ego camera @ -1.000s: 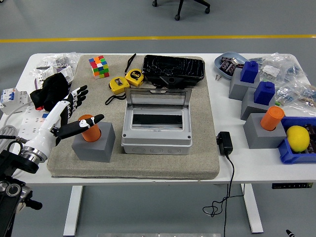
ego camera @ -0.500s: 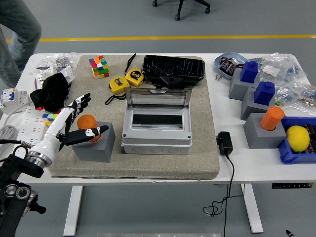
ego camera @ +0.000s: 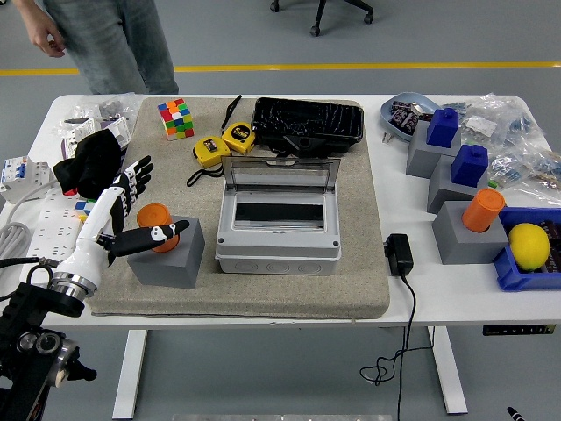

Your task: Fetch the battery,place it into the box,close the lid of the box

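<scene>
One white counter [ego camera: 289, 307] carries everything, with one grey mat [ego camera: 263, 294] spread over its middle. On the mat sits one grey box [ego camera: 279, 230], its clear lid [ego camera: 280, 178] standing upright and the inside bare, so nothing has been placed and the lid is not yet closed. One black case [ego camera: 308, 123] lies behind it. Four grey blocks stand about: one on the mat at the left [ego camera: 166, 256], three at the right. The orange battery [ego camera: 156, 226] stands in the left block, so the fetch is, by my reading, only at the reach. One left hand [ego camera: 140, 210] is at it, fingers spread and unclenched, thumb lying across the battery's front, the others raised behind it; it grasps nothing yet. No right hand shows. A second orange cylinder [ego camera: 483, 210] and two blue ones top the right blocks. Two yellow tape measures [ego camera: 224, 143], two colour cubes [ego camera: 176, 117] and one lemon [ego camera: 529, 246] complete the count. One person [ego camera: 110, 39] stands at the far left.
</scene>
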